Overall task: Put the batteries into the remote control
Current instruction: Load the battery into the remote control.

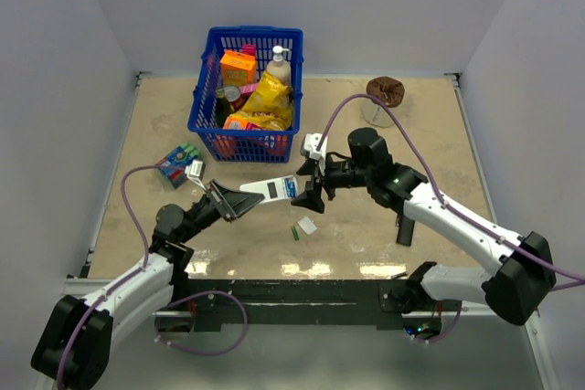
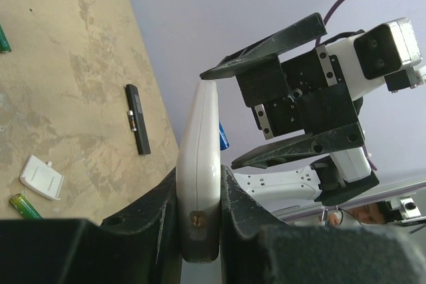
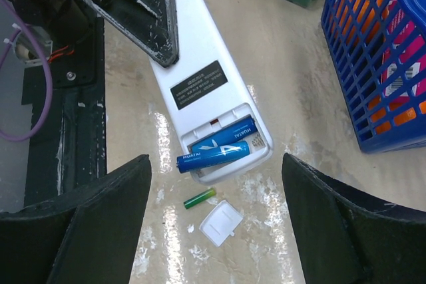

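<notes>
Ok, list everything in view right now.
remote control: one, white, back open, held off the table
blue batteries: two, in its open back, one sticking out
green batteries: two, table, one beside cover
cover: one, white, on table
black remote: one, table, right side
battery pack: one, green-blue, left of basket
basket: one, blue, packed, far side
cup: one, clear, brown lump on top, far right
left gripper: black, shut on remote control
right gripper: black, open, facing that open end

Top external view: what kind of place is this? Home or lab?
Probably a lab test cell: plain white walls box in a beige table, the left arm and right arm are mounted at its near edge, and a blue basket holds staged groceries.
</notes>
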You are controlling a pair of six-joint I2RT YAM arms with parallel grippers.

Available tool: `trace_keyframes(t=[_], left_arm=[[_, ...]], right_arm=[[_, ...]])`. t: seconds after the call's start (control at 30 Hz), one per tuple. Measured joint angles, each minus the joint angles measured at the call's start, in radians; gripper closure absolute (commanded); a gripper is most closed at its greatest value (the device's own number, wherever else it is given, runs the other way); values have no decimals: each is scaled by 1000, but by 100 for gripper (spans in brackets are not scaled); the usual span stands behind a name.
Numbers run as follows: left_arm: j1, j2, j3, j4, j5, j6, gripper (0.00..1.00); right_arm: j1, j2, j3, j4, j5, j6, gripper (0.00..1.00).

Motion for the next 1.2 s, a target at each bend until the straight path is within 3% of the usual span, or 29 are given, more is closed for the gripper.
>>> trace_keyframes(t=[0.77,1.07,1.2], left_arm=[[0,2,2,33,23,-2,100],[0,-4,2,40,26,-10,100],[2,-4,2,43,21,-10,100]], right_arm=[[-2,35,0,8,-8,16,36],[-19,36,0,8,-50,41,46],[-24,56,13,0,-66,61,56]])
